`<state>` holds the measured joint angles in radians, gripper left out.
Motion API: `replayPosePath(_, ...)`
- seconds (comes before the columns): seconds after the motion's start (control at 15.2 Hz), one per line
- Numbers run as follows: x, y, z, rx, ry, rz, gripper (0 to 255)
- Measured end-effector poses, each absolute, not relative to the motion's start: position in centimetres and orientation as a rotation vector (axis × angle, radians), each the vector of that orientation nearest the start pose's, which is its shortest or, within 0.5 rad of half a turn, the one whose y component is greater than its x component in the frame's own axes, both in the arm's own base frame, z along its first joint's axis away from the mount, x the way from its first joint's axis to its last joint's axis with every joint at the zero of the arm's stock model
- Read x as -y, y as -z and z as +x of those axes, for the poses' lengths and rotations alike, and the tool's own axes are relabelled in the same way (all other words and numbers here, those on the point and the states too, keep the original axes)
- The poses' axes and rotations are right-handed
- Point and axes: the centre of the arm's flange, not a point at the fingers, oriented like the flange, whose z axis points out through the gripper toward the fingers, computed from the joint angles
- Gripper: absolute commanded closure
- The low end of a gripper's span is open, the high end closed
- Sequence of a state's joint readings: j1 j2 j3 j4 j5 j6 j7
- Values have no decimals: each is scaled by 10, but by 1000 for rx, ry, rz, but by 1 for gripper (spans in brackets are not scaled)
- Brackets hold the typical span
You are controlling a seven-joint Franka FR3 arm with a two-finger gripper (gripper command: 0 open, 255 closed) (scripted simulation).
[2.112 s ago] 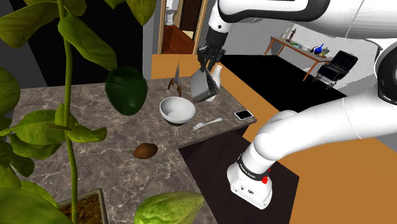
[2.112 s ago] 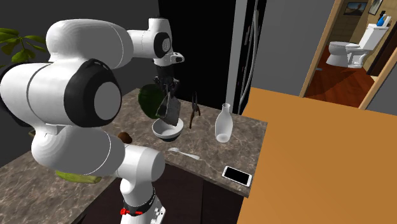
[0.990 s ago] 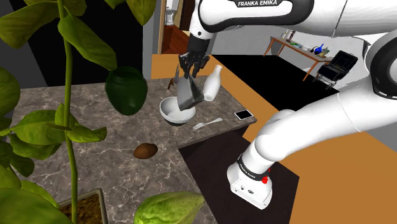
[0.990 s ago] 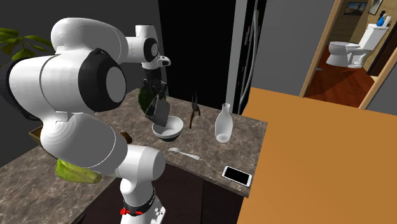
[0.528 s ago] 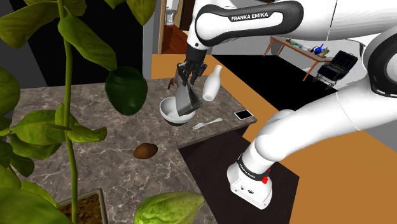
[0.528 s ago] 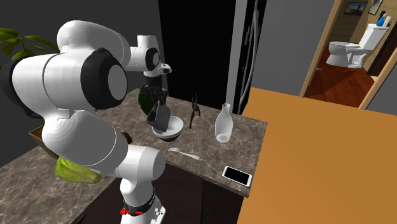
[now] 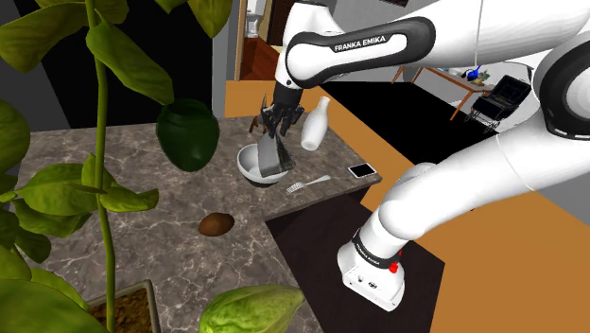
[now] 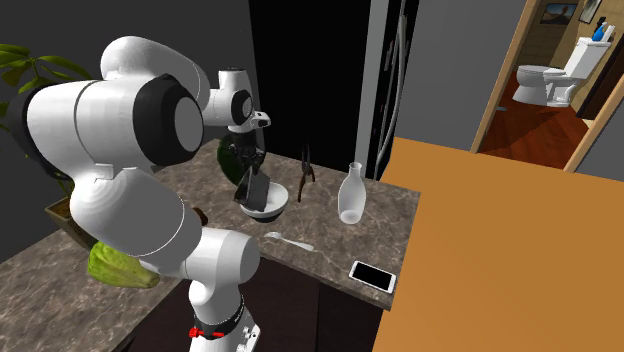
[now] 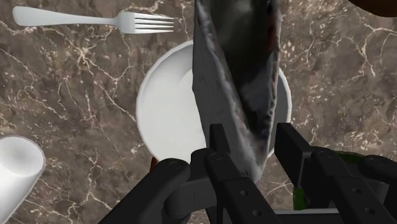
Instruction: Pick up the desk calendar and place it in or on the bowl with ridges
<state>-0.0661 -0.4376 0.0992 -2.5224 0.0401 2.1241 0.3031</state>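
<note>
Marbled tabletop [image 7: 142, 203]: my jaws clamp the desk calendar [image 9: 238, 76] low over the white bowl [image 9: 165, 108]; pickup done, release left.

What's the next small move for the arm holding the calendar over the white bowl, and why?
Probably a short straight descent before letting go. The gripper clasps the desk calendar directly over the bowl, its lower edge about at the rim in the shoulder view, but contact with the bowl cannot be confirmed.
</note>
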Motion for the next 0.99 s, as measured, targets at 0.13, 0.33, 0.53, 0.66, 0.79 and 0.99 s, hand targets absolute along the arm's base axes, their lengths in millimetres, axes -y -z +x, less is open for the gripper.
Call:
replayPosePath(0.13, -15, -432, 409, -469, 70, -3106, 255)
replayPosePath(0.33, -15, -432, 410, -470, 73, -3106, 255)
replayPosePath(0.53, -16, -430, 409, -469, 65, -3107, 0)
replayPosePath(0.66, -17, -428, 410, -468, 58, -3107, 0)
replayPosePath(0.79, -17, -428, 410, -467, 57, -3107, 0)
replayPosePath(0.99, -15, -444, 407, -467, 58, -3107, 0)
